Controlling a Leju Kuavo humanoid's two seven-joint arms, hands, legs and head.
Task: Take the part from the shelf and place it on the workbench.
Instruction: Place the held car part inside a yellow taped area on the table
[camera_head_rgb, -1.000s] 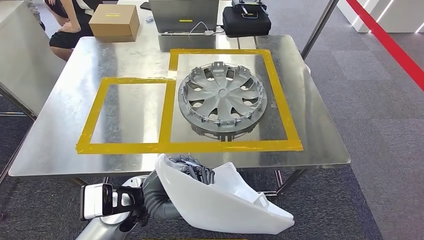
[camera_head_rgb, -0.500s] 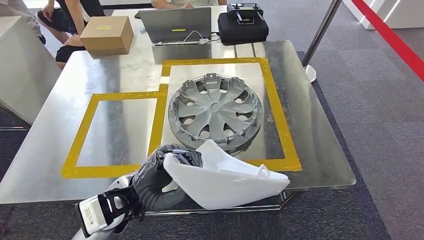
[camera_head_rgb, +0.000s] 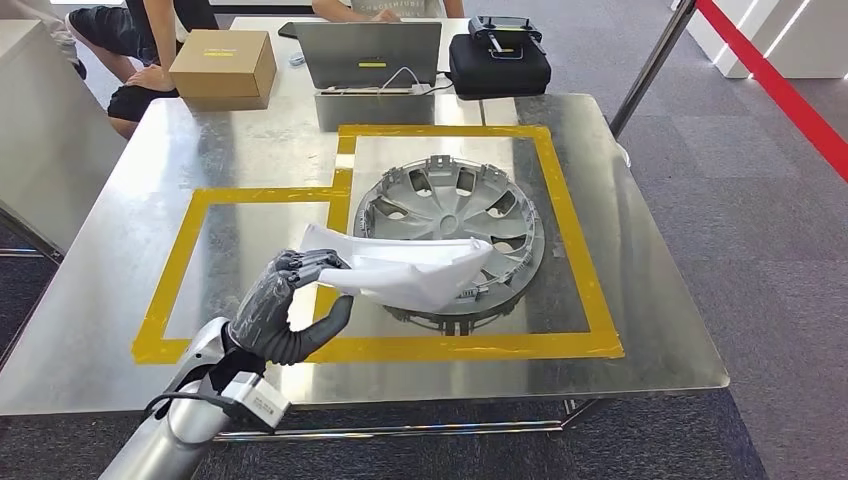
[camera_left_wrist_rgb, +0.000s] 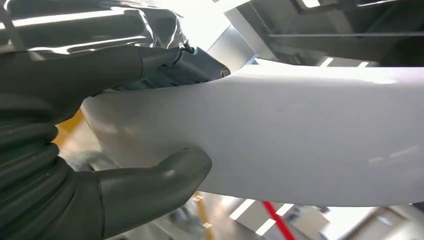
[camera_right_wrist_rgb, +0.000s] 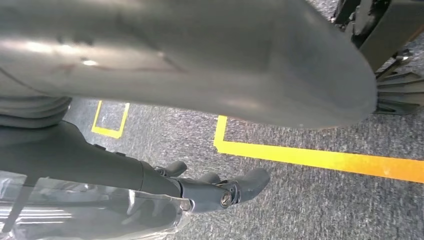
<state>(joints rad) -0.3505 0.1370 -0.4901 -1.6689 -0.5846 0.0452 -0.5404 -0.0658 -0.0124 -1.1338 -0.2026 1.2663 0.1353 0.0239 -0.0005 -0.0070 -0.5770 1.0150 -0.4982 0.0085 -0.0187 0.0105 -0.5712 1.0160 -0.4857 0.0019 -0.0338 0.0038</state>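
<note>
A white curved plastic part (camera_head_rgb: 400, 270) is gripped at its left end by my left hand (camera_head_rgb: 285, 310), thumb underneath and fingers on top. It hangs above the steel workbench (camera_head_rgb: 660, 300), over the tape between the two yellow squares, and its far end overlaps the near-left rim of a grey hubcap (camera_head_rgb: 455, 205). In the left wrist view the white part (camera_left_wrist_rgb: 300, 130) lies across the picture, with the left hand (camera_left_wrist_rgb: 100, 150) clamped on its edge. My right hand (camera_right_wrist_rgb: 125, 170) hangs above grey carpet with its fingers (camera_right_wrist_rgb: 225, 190) spread loosely and holds nothing.
The hubcap lies in the right taped square; the left taped square (camera_head_rgb: 190, 240) is bare steel. A cardboard box (camera_head_rgb: 222, 65), laptop (camera_head_rgb: 370, 52) and black case (camera_head_rgb: 498, 62) line the far edge. People (camera_head_rgb: 140, 40) sit behind. A pole (camera_head_rgb: 650, 65) stands at the far right corner.
My left hand has carried the white part up from below the table's front edge and forward over the tabletop. The part has tipped flatter. The camera view has also shifted.
</note>
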